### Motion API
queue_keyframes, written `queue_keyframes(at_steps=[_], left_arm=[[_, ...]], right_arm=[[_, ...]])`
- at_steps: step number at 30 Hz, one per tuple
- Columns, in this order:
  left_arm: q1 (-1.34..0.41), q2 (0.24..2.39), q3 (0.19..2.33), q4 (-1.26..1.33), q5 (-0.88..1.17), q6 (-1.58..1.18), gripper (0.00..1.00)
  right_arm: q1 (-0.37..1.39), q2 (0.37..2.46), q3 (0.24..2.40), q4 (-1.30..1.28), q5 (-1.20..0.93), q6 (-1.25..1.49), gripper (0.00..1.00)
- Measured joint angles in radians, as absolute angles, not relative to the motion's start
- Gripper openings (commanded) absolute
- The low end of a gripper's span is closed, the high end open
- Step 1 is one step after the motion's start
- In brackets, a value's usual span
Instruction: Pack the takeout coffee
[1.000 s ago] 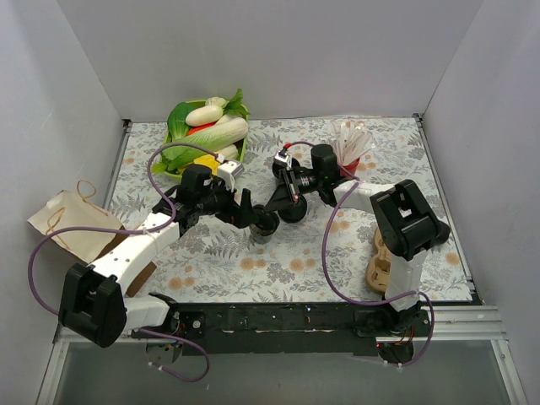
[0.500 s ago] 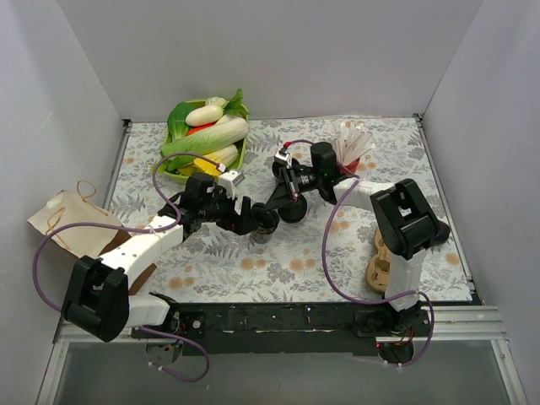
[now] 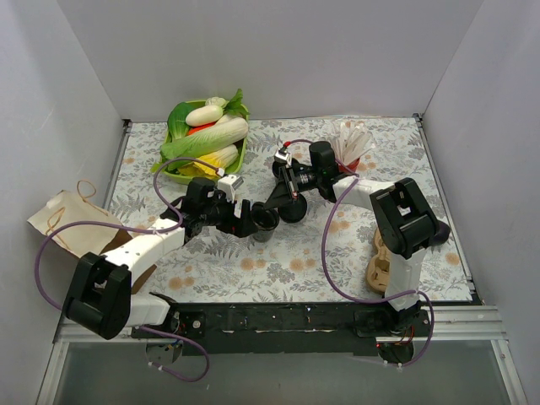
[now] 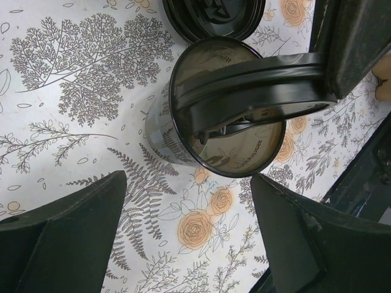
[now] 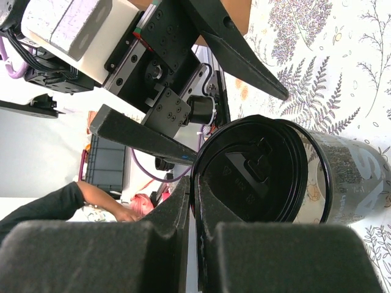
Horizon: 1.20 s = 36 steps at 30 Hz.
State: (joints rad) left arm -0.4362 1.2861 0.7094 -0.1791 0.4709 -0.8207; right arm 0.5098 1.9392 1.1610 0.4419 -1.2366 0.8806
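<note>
The takeout coffee (image 4: 183,131) is a small clear cup with a black rim (image 3: 262,226) standing upright on the floral mat, its top open and the mat showing through it. My right gripper (image 5: 194,201) is shut on the rim of a round black sip lid (image 5: 250,177), which hangs tilted over the cup's mouth (image 4: 256,85). My left gripper (image 4: 189,238) is open, just short of the cup, its two fingers (image 4: 67,238) spread wider than the cup. From above, the left gripper (image 3: 246,217) is at the cup's left and the right gripper (image 3: 275,201) above it.
A second black lid (image 3: 294,211) lies on the mat just right of the cup. A red cup of white sticks (image 3: 350,150) stands behind the right arm. A tan pulp carrier (image 3: 381,257) is at the right, a green tray of vegetables (image 3: 202,139) at the back left, and a paper bag (image 3: 72,224) at the left.
My left gripper has come down toward the cup and now stands just beside it, still open. The right gripper and its lid have barely moved.
</note>
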Motion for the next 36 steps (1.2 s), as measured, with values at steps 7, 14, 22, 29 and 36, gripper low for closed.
queue_keyframes(at_steps=[7,14,22,29,36], left_arm=[[-0.436,1.288,0.7,-0.161,0.475,-0.842,0.83],[-0.436,1.296,0.7,-0.14,0.546,-0.891,0.84],[-0.436,1.357,0.7,-0.119,0.546,-0.95,0.84],[-0.436,1.37,0.694,-0.091,0.612,-1.012,0.84],[-0.434,1.371,0.682,-0.068,0.647,-1.073,0.84]], right_arm=[[0.507,1.94,1.165,0.424,-1.235,0.865,0.09],[0.505,1.94,1.165,0.411,-1.234,0.858,0.09],[0.505,1.94,1.165,0.408,-1.234,0.857,0.09],[0.505,1.94,1.165,0.402,-1.234,0.855,0.09],[0.504,1.942,1.166,0.397,-1.234,0.845,0.09]])
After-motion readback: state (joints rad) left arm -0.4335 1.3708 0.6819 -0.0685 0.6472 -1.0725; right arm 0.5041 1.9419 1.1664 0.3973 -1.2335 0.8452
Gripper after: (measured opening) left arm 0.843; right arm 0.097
